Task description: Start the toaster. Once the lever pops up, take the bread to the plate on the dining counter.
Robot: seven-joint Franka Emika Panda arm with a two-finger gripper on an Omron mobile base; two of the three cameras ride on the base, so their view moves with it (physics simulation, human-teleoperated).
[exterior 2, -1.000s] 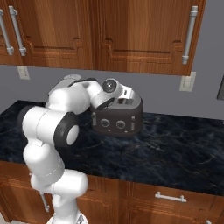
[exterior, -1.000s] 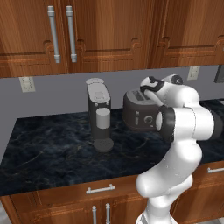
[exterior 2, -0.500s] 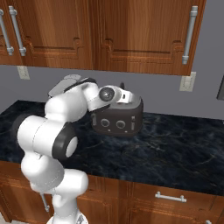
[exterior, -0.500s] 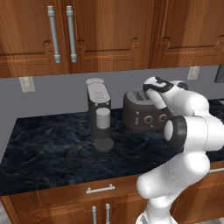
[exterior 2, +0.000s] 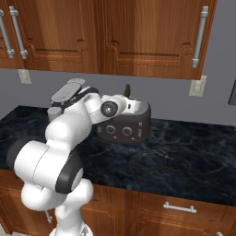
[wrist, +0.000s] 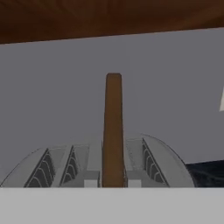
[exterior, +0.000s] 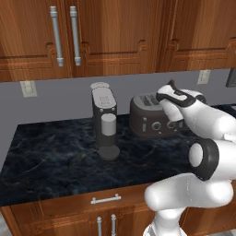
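The bread (wrist: 113,131) is seen edge-on in the hand view, standing upright dead ahead, and it is clamped at its lower end between the narrowly closed fingers, whose tips show at the bottom of that view. Its long axis is pointed straight up, away from the hand, with the slots of the toaster (exterior: 150,120) spread just below and behind it. From the right base view the slice is shown as a dark sliver poking above the gripper (exterior 2: 127,99), over the toaster's top. A clean vertical lift is judged to be called for before anything is carried off toward the plate; the worktop (exterior: 55,156) lies below.
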